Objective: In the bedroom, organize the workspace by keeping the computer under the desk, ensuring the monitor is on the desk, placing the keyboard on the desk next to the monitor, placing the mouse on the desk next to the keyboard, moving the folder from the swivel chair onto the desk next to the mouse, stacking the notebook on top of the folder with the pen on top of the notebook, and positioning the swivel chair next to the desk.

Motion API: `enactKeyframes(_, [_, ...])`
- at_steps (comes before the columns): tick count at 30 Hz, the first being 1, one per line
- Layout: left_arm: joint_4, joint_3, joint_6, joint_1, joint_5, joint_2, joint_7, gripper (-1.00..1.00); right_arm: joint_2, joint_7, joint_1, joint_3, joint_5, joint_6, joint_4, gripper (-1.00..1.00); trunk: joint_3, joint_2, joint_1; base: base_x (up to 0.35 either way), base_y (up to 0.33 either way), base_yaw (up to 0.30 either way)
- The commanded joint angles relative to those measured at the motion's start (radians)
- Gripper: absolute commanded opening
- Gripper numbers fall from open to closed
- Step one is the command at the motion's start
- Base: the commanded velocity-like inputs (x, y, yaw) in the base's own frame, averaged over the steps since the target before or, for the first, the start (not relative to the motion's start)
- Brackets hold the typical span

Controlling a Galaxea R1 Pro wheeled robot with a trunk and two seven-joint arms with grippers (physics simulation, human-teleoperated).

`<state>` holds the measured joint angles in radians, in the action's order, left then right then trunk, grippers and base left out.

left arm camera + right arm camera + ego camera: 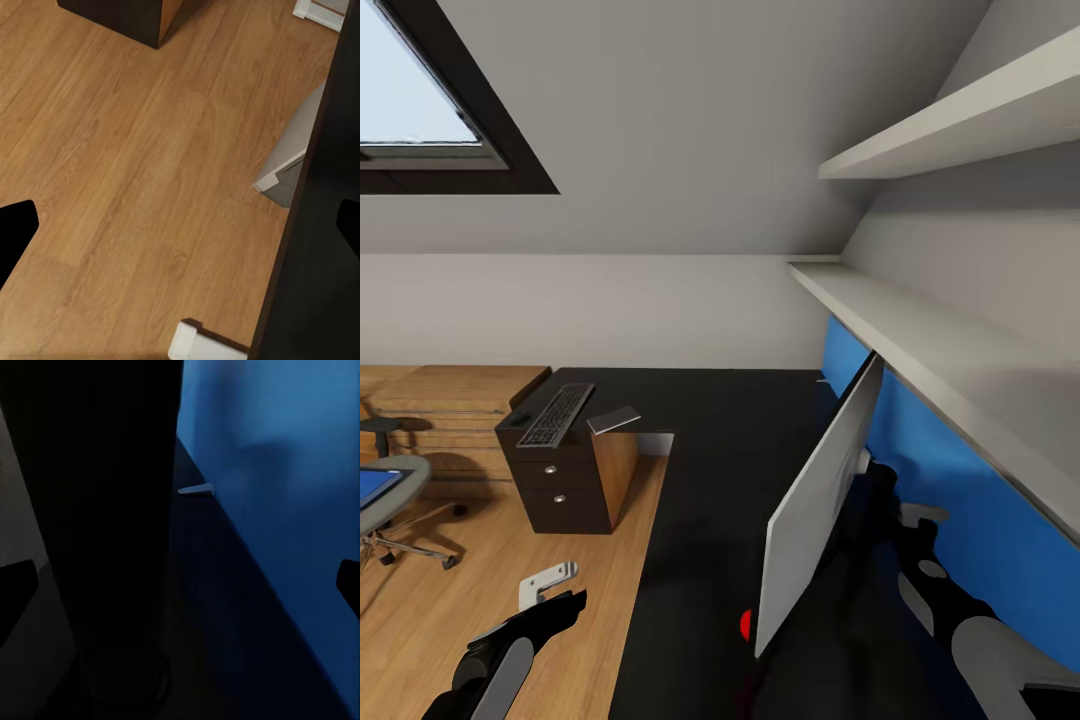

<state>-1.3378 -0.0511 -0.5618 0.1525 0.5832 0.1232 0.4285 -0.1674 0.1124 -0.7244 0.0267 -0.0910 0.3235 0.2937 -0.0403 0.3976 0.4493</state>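
The black desk (710,470) runs in an L. On its far wing lie the keyboard (556,414), the small black mouse (520,418) and the grey notebook (614,418). The monitor (815,510) stands on the near wing, seen edge-on, a red dot (745,625) at its lower corner. The swivel chair (390,490) at far left carries the blue folder (374,487). My left gripper (180,232) hangs open over the wood floor beside the desk edge (315,285). A grey-white box, likely the computer (289,159), shows under that edge. My right gripper (180,585) is open behind the monitor (105,510); a small whitish stick, perhaps the pen (196,490), lies further along.
A drawer pedestal (560,480) with silver knobs holds up the far wing. A blue wall panel (960,480) backs the desk, with white shelves (950,330) above. My right arm (980,640) sits between monitor and panel. Wood floor (510,540) lies open at left.
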Motion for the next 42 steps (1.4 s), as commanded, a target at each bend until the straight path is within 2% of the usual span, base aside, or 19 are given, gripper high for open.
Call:
enactKeyframes(1, [-0.001,-0.003,-0.001,0.001,0.01,0.001,0.01,1.0,0.0,-0.002,-0.001,0.001,-0.01,0.005,-0.001,1.0,-0.002,0.002,0.001,0.0,0.0,0.0])
enactKeyframes(11, [-0.001,-0.003,-0.001,0.001,0.01,0.001,0.01,1.0,0.0,-0.008,0.0,0.001,0.002,0.005,-0.001,1.0,-0.002,0.002,0.001,-0.06,0.039,0.0])
enactKeyframes(22, [-0.001,-0.004,-0.001,0.001,0.01,0.001,0.011,1.0,-0.001,-0.026,0.002,0.001,0.0,0.011,0.016,1.0,-0.002,0.002,0.001,-0.297,0.0,0.0])
enactKeyframes(25, [-0.001,-0.004,-0.001,0.001,0.01,0.001,0.012,1.0,-0.001,-0.042,0.012,0.002,-0.002,0.014,0.082,1.0,-0.002,0.002,0.001,-0.334,0.0,0.0])
enactKeyframes(28, [-0.001,-0.004,-0.001,0.001,0.01,0.001,0.012,1.0,0.0,-0.046,0.071,0.002,-0.006,-0.01,0.2,1.0,-0.002,0.002,0.001,-0.335,0.0,0.0])
enactKeyframes(29, [-0.001,-0.004,-0.001,0.001,0.01,0.001,0.012,1.0,0.0,-0.047,0.108,0.002,-0.009,-0.054,0.283,1.0,-0.002,0.002,0.001,-0.335,0.005,0.0])
enactKeyframes(30, [-0.001,-0.004,-0.001,0.001,0.01,0.001,0.012,1.0,0.0,-0.047,0.121,0.003,-0.011,-0.074,0.314,1.0,-0.002,0.002,0.001,-0.335,0.015,0.0])
enactKeyframes(31, [-0.001,-0.004,-0.001,0.001,0.01,0.001,0.012,1.0,0.0,-0.046,0.177,0.003,-0.03,-0.17,0.448,1.0,-0.002,0.002,0.001,-0.335,0.055,0.0])
enactKeyframes(33, [-0.001,-0.004,-0.001,0.001,0.01,0.001,0.012,1.0,0.001,-0.043,0.234,0.003,-0.065,-0.282,0.58,1.0,-0.002,0.002,0.001,-0.303,0.049,0.0])
enactKeyframes(35, [-0.001,-0.004,-0.001,0.001,0.01,0.001,0.012,1.0,0.002,-0.042,0.255,0.003,-0.081,-0.345,0.64,1.0,-0.002,0.002,0.001,-0.224,0.029,0.0])
enactKeyframes(36, [-0.001,-0.004,-0.001,0.001,0.01,0.001,0.012,1.0,0.013,-0.041,0.278,0.003,-0.095,-0.446,0.721,1.0,-0.002,0.002,0.001,-0.103,0.013,0.0])
enactKeyframes(37, [-0.001,-0.004,-0.001,0.001,0.01,0.001,0.012,1.0,0.026,-0.04,0.289,0.004,-0.099,-0.512,0.769,1.0,-0.002,0.002,0.001,-0.066,0.009,0.0])
enactKeyframes(39, [-0.001,-0.004,-0.001,0.001,0.01,0.001,0.012,1.0,0.042,-0.038,0.3,0.004,-0.101,-0.572,0.815,1.0,-0.002,0.002,0.001,-0.048,0.006,0.0])
enactKeyframes(40, [-0.001,-0.004,-0.001,0.001,0.01,0.001,0.012,1.0,0.065,-0.022,0.32,0.004,-0.101,-0.643,0.882,1.0,-0.002,0.002,0.001,-0.022,0.003,0.0])
enactKeyframes(42, [-0.001,-0.004,-0.001,0.001,0.01,0.001,0.012,1.0,0.083,0.013,0.346,0.004,-0.1,-0.687,0.945,1.0,-0.002,0.002,0.001,-0.012,0.023,0.0])
